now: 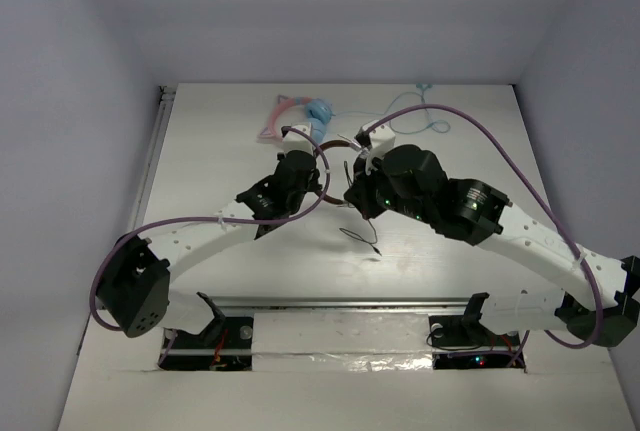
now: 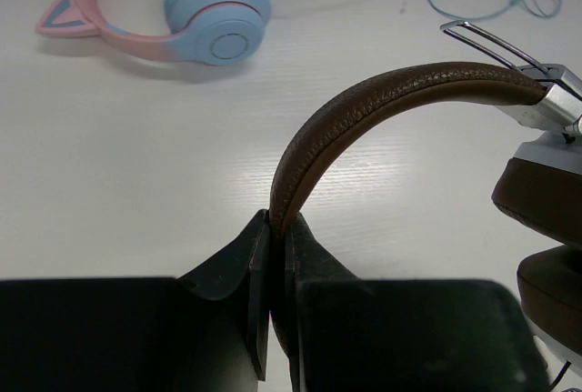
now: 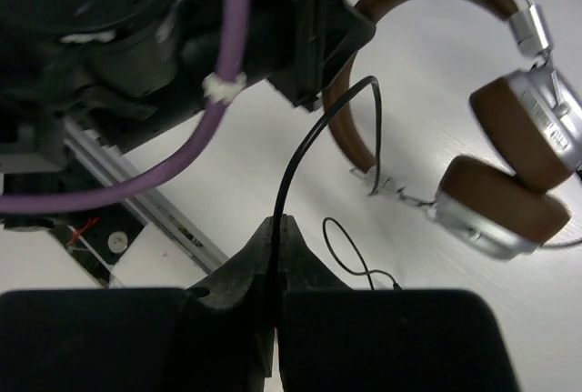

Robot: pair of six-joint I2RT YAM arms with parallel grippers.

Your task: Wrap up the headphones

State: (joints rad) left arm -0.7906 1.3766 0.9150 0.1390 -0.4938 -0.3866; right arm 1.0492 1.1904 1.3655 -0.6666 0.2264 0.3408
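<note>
The headphones have a dark brown headband point(image 2: 382, 92) and silver-grey ear cups with brown pads point(image 3: 518, 146). My left gripper point(image 2: 277, 224) is shut on the headband and holds it on edge; the cups point(image 2: 546, 183) hang to its right. My right gripper point(image 3: 275, 224) is shut on the thin black cable point(image 3: 300, 151), which arcs up from the jaws towards the headband near the left fingers point(image 3: 314, 37). The cable's loose end hangs in a small loop above the table point(image 3: 350, 256). In the top view both grippers meet mid-table, left point(image 1: 318, 166) and right point(image 1: 355, 196).
The pink-and-blue cat-ear headphones point(image 2: 214, 15) lie at the back of the table point(image 1: 300, 116), their light blue cable point(image 1: 420, 116) coiled to the right. A metal rail point(image 1: 340, 303) runs along the near edge. White walls enclose the table.
</note>
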